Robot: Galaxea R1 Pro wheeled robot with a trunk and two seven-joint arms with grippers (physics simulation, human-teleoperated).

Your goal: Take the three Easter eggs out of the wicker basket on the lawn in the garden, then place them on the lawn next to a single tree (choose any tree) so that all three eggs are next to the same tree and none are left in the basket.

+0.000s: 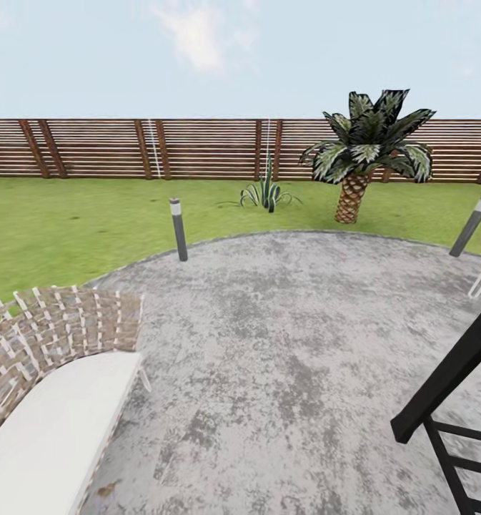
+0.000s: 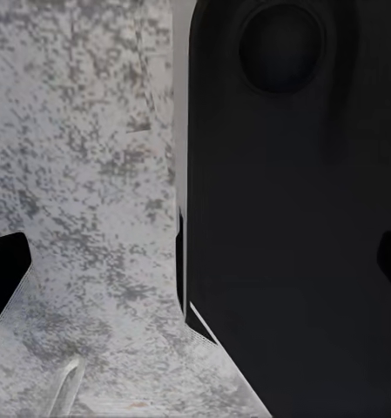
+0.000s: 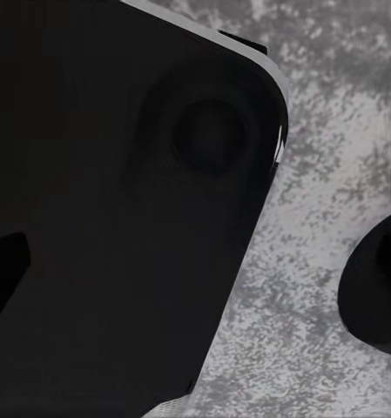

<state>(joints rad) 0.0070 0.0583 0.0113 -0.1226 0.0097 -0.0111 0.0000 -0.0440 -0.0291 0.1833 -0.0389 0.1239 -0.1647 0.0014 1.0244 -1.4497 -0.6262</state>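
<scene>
- Nearest my head camera is the white-seated bench with its brown woven strap back [image 1: 51, 372], low on my left, and a black slatted frame [image 1: 451, 400] cutting in on my right; I can't tell what that frame belongs to.
- Between them spreads the grey mottled round stone patio [image 1: 283, 343], and I judge the base is parked on it.
- Beyond its curved edge lies the flat green lawn [image 1: 68, 214], backed by a brown slatted wooden fence [image 1: 197, 146].
- A short palm with a scaly brown trunk and dark green-flecked fronds [image 1: 354, 193] stands on the grass near a small spiky plant [image 1: 267, 194]. Two grey bollard lights [image 1: 179, 229] mark the patio rim.
- No basket or eggs appear ahead, so I have nothing to reach for yet; they must lie outside this framing.
- Risks as I judge them: turning the base could clip the bench or the black frame, both close by; driving out could strike a bollard.
- Both wrist cameras look down at grey paving past a large dark rounded body of the robot [image 2: 291, 218], which the head camera lacks.
- Left gripper [image 2: 195, 270] shows dark fingertips at opposite edges, so I read it as wide apart; the right gripper [image 3: 191, 261] likewise.
</scene>
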